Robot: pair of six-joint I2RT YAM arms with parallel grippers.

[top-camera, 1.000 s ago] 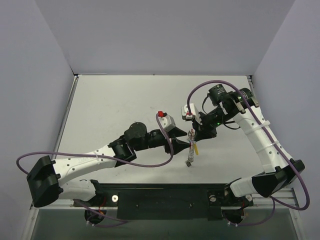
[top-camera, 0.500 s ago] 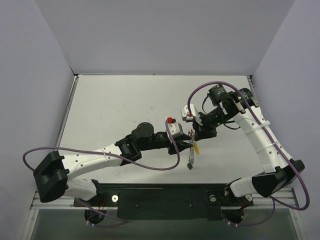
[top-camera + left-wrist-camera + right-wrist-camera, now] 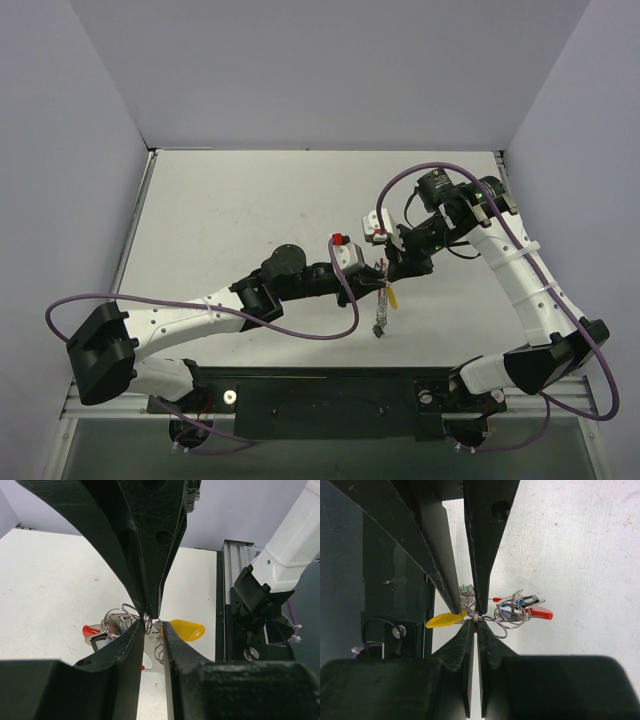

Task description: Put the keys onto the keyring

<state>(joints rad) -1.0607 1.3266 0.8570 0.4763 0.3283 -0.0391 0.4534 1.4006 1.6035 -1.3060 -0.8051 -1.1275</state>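
Note:
The keyring is a thin silvery ring, pinched in my shut right gripper and held above the table. Small wire loops hang from it carrying the keys: a red-headed one, a black-headed one and a yellow-headed one. My left gripper faces the right one, its jaws narrowly apart around the loops beside the yellow key. In the top view both grippers, left and right, meet mid-table, the chain dangling below.
Purple cables loop from both arms. Grey walls close the table at the left, back and right. A black rail with the arm bases runs along the near edge. The right arm's base shows in the left wrist view.
My left arm has shifted only a little beside the right gripper, and its jaws have narrowed around the loops. The right arm and the keyring have stayed put.

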